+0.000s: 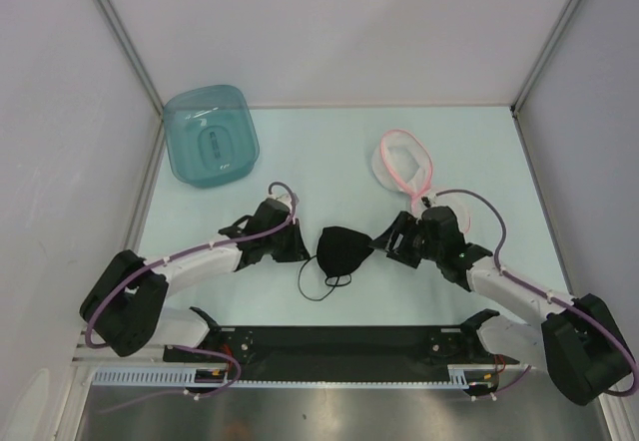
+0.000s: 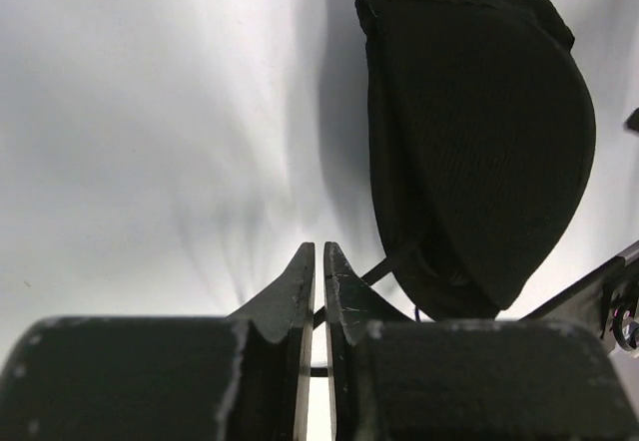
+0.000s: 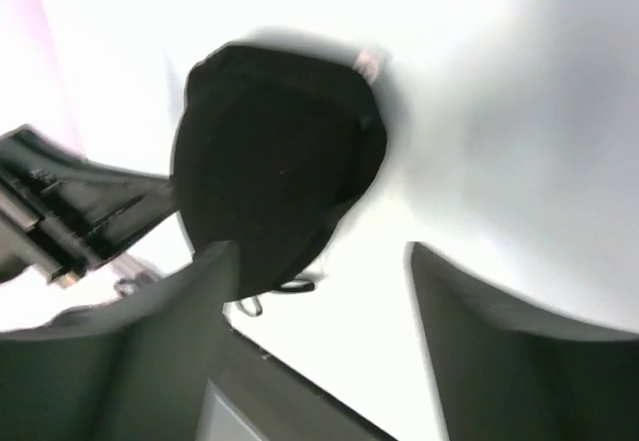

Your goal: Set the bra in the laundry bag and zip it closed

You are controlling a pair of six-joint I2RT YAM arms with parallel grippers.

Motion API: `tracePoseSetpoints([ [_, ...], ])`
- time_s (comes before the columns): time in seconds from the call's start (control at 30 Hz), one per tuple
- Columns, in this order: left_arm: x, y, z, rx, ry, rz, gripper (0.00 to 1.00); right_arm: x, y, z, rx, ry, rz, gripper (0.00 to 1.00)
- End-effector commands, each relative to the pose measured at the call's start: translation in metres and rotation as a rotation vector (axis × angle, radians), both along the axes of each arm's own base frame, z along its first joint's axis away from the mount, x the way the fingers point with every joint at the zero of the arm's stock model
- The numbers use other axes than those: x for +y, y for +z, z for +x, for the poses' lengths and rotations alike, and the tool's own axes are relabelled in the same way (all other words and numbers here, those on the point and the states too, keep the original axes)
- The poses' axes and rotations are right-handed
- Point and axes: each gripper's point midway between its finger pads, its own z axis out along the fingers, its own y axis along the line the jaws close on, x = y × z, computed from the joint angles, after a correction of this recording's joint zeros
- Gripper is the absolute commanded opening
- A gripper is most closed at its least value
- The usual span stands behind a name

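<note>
Top view. The bra (image 1: pixel 339 249) lies folded on the table (image 1: pixel 329 152), near its middle, in the gap between my two pincers. My left pincer (image 1: pixel 300 244) comes in from the left and its tips sit just beside the bra's left edge. My right pincer (image 1: pixel 387 244) faces it from the right, close to the right edge. A thin strap (image 1: pixel 315 286) loops out from the bra's near edge toward the black rail (image 1: pixel 339 341) at my bases. The bag (image 1: pixel 404 157) lies at the right rear, well apart from the bra and just behind my right wrist. The tub (image 1: pixel 210 134) sits in the left rear corner, close to the walls (image 1: pixel 70 112). Bare table lies between tub and bag, and behind the bra.

Left wrist view. My left pincer (image 2: pixel 319 256) is drawn to a narrow slit. The bra (image 2: pixel 479 142) rises ahead and to the right, its curved edge clear of the tips. The strap (image 2: pixel 384 264) runs behind the right tip; whether it is pinched I cannot tell.

Right wrist view (blurred). My right pincer (image 3: pixel 319 256) stands wide and holds nothing. The bra (image 3: pixel 270 162) lies just ahead of one finger, with bare table before the other.
</note>
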Motion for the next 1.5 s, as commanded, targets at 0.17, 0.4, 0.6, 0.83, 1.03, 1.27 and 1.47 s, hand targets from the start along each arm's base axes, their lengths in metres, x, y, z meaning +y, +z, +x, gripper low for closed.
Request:
tracePoseSetpoints([
  [0.17,-0.013,0.007,0.001,-0.019,-0.034,-0.029,0.10,-0.012,0.002,0.040,-0.047,0.071,-0.244,0.24],
  [0.4,-0.019,0.010,0.001,-0.022,-0.050,-0.019,0.10,-0.009,-0.021,0.053,-0.046,0.134,-0.374,0.08],
  [0.6,-0.022,0.008,0.005,-0.019,-0.089,0.047,0.10,0.008,-0.029,0.051,-0.044,0.183,-0.414,0.05],
  [0.83,-0.031,0.005,0.003,-0.013,-0.114,0.056,0.09,0.027,-0.033,0.042,-0.029,0.220,-0.380,0.05],
  [1.03,-0.034,0.003,-0.001,-0.013,-0.126,0.062,0.09,0.045,-0.021,0.030,-0.039,0.247,-0.309,0.04],
  [1.27,-0.029,0.001,-0.003,-0.016,-0.112,0.076,0.09,0.050,-0.014,0.016,-0.018,0.254,-0.264,0.04],
  [1.47,-0.010,0.008,-0.003,-0.053,-0.077,0.132,0.20,0.028,0.007,0.015,-0.059,0.217,-0.318,0.05],
])
